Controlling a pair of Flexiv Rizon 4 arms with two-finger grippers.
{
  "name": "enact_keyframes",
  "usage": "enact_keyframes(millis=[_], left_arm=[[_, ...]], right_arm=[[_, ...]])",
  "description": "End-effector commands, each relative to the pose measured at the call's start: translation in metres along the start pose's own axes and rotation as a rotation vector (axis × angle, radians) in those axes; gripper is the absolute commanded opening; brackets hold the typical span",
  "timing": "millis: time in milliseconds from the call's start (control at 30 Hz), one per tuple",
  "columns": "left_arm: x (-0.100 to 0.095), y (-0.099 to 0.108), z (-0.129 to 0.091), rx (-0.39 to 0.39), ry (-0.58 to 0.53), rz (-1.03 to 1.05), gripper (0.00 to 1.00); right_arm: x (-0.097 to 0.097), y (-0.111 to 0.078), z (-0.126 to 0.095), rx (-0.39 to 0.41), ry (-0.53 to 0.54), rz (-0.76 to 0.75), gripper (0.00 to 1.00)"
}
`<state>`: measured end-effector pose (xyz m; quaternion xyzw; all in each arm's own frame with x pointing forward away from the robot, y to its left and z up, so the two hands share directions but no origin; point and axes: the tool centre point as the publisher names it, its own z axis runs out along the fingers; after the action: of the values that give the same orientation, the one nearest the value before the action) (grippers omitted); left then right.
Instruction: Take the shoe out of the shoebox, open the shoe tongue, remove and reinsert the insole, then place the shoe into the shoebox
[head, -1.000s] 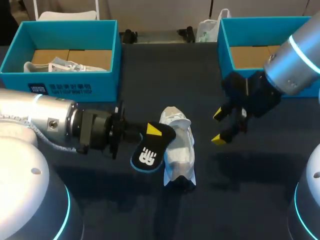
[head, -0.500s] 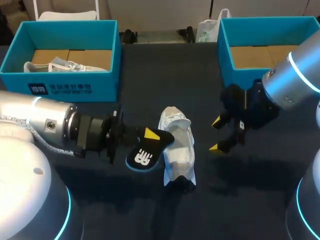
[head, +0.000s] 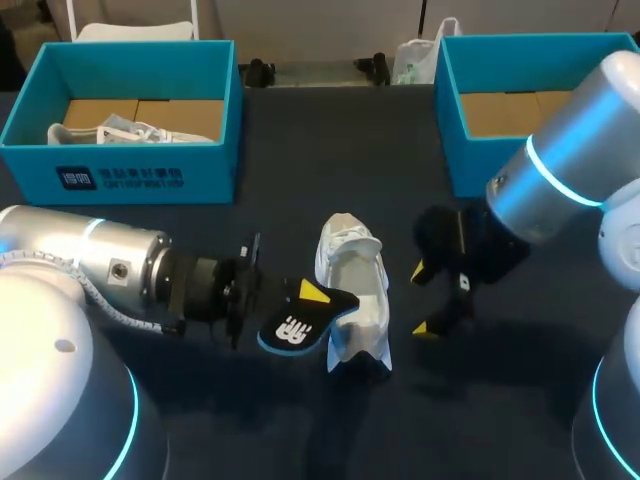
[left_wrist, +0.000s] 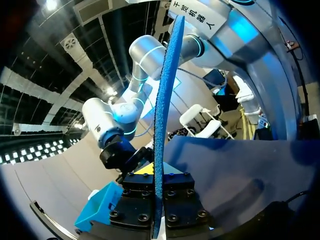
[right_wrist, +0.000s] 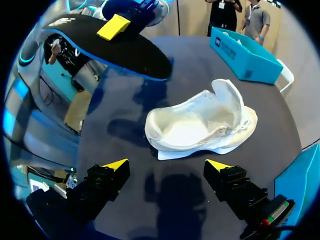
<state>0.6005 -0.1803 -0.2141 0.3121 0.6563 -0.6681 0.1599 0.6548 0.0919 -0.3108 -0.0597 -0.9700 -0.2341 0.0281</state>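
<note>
At the frame's centre the shoe is hemmed in on both flanks. The insole, pinched in the left gripper, reaches over its left edge, and the right gripper, fingers spread, stands near its right, with a narrow strip of table between. Bare table runs broad through the upper middle, between the left shoebox and the right shoebox, whose lower right the right arm covers.
</note>
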Motion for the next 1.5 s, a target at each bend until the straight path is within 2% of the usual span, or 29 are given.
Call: enact_keyframes(millis=[33,133,300,600,700,1000,1500], left_arm=[[0.003,0.012,0.008,0.011,0.006,-0.023,0.00],[0.003,0.015,0.009,-0.002,0.032,-0.025,0.00],[0.003,0.015,0.009,-0.002,0.032,-0.025,0.00],[0.009,0.018,0.018,0.010,0.020,-0.043,0.00],[0.009,0.019,0.021,0.041,0.005,-0.069,0.00],[0.009,0.019,0.021,0.041,0.005,-0.069,0.00],[0.008,0.028,0.042,0.061,-0.061,-0.125,0.00]], right_arm=[[-0.005,0.007,0.020,0.035,0.002,-0.008,1.00],[-0.010,0.005,0.025,0.048,0.000,0.007,1.00],[-0.018,0.005,0.025,0.080,-0.022,-0.051,1.00],[-0.026,0.004,0.027,0.092,-0.033,-0.091,1.00],[-0.027,0.003,0.029,0.096,-0.035,-0.099,1.00],[-0.027,-0.001,0.031,0.108,-0.029,-0.085,1.00],[-0.027,-0.001,0.031,0.108,-0.029,-0.085,1.00]])
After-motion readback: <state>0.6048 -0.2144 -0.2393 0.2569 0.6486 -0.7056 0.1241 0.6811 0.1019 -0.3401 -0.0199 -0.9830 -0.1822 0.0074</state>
